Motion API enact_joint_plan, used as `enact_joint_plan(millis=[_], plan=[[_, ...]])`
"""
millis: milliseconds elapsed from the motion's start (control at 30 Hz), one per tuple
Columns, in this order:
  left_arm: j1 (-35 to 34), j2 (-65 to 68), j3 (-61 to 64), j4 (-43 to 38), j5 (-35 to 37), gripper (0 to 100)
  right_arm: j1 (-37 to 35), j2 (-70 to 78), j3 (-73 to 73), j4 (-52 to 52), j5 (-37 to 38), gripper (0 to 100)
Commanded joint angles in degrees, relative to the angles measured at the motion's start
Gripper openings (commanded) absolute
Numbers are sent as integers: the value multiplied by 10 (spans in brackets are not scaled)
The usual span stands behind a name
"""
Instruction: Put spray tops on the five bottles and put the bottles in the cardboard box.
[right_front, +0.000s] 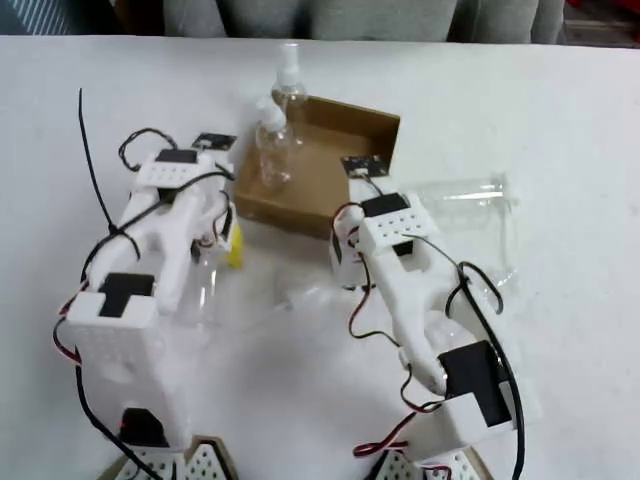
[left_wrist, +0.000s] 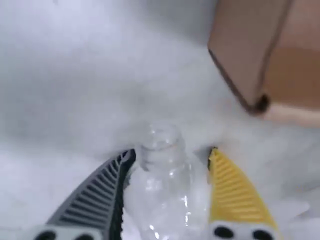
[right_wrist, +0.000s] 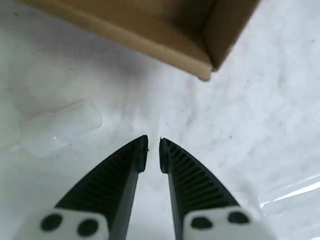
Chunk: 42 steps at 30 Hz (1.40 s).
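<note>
Right gripper (right_wrist: 153, 152) over white table (right_wrist: 260, 115), jaws nearly together, empty. Cardboard box (right_wrist: 150, 42) corner just beyond; clear plastic piece (right_wrist: 60, 127) near.

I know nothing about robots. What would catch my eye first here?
A spray-topped bottle stands in the brown box, a second bottle just behind it. The left claw grips a topless bottle beside the box; the right claw hangs shut and empty near its corner.
</note>
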Motion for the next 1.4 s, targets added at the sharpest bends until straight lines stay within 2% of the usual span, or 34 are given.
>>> enact_joint_plan(millis=[0, 133, 300, 433, 633, 733, 833, 933, 1067, 1367], plan=[[-9, -19, -22, 9, 4, 21, -2, -65, -7, 47, 5, 16], [-33, -76, 17, -7, 4, 21, -4, -126, 4, 66, 4, 16], [-33, -150, 99, -57, 4, 21, -26, -145, 40, 18, -7, 18], [-33, -186, 134, -78, 4, 21, -71, -145, 47, -25, -78, 20], [-47, -191, 139, -82, -12, 22, -91, -144, 49, -78, -165, 179], [-65, -190, 139, -94, -45, 22, -89, -138, 50, -98, -207, 196], [-71, -190, 140, -98, -50, 22, -87, -111, 47, -126, -236, 201], [-69, -190, 140, -98, -51, 22, -87, -74, 41, -161, -273, 258], [-70, -190, 140, -98, -52, 22, -117, -22, -9, -153, -313, 286], [-70, -189, 140, -98, -53, 22, -131, 121, -99, -144, -313, 283]])
